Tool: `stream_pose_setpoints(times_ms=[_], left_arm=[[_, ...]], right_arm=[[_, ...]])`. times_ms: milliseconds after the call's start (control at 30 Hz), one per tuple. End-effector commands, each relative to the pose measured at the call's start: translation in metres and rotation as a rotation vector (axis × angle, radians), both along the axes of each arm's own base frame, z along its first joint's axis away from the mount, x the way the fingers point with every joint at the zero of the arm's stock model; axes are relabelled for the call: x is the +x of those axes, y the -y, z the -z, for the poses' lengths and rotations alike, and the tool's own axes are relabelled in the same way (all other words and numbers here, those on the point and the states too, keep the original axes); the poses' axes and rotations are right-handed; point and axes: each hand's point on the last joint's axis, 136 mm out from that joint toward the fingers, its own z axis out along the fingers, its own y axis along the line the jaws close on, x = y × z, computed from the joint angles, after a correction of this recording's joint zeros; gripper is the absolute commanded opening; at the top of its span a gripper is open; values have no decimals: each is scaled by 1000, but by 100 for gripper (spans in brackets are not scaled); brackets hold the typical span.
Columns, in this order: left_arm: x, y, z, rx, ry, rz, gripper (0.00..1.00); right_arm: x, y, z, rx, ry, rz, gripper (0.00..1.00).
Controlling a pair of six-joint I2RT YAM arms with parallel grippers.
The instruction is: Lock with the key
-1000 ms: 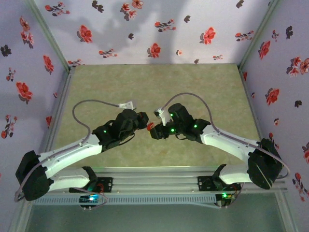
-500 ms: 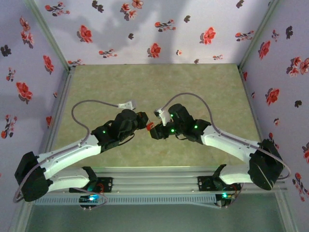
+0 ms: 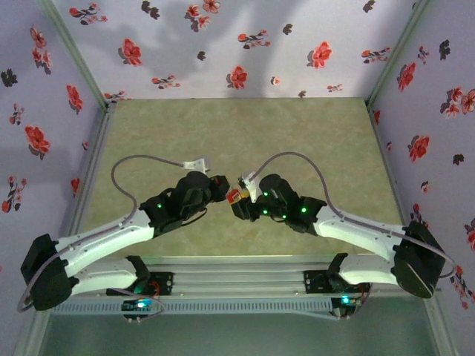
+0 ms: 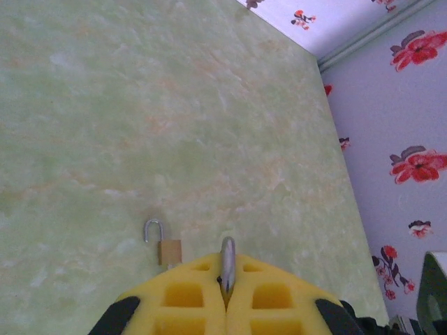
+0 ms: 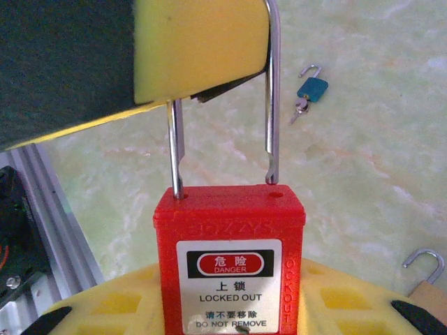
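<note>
**benchwatcher:** Where's the lock right now? Still on the bench?

**me (driving remotely):** Nope, the red padlock (image 5: 229, 258) is up off the bench (image 4: 140, 105), roughly mid-bench in the top camera (image 3: 232, 195), held between both arms. My right end effector (image 5: 229, 296) is part-way open, with its yellow pads clamped on either side of the red body, danger label facing the wrist cam. My left end effector (image 4: 225, 269) is squeezed fully together on the top bend of the shackle (image 5: 269, 105), and a sliver of metal pokes out between its pads. The shackle's free end sits right over its hole in the body.

**benchwatcher:** Anything else lying around it?

**me:** Beyond the red padlock and off to the shackle's right there's a teal padlock (image 5: 312, 88) on the bench, with a small key (image 5: 299, 107) touching it. A brass padlock (image 4: 170, 250) with its shackle swung open lies on the bench near the red padlock. I can't tell whether anything is in the red one's keyhole.
</note>
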Motion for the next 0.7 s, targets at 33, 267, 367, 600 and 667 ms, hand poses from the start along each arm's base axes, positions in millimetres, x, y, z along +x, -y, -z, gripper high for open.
stream_pose_setpoints(times_ms=[33, 267, 367, 600, 667], left_arm=[[-18, 1, -14, -18, 75, 85, 0], [-40, 13, -22, -18, 207, 237, 0], [-46, 16, -19, 4, 211, 271, 0], [-45, 13, -10, 45, 188, 266, 0], [-46, 13, -10, 43, 186, 268, 0]], right_arm=[[38, 22, -14, 12, 153, 191, 0], [34, 19, -21, 51, 185, 158, 0], [33, 19, -21, 51, 189, 153, 0], [33, 21, -23, 49, 189, 158, 0], [34, 22, -24, 49, 196, 166, 0]])
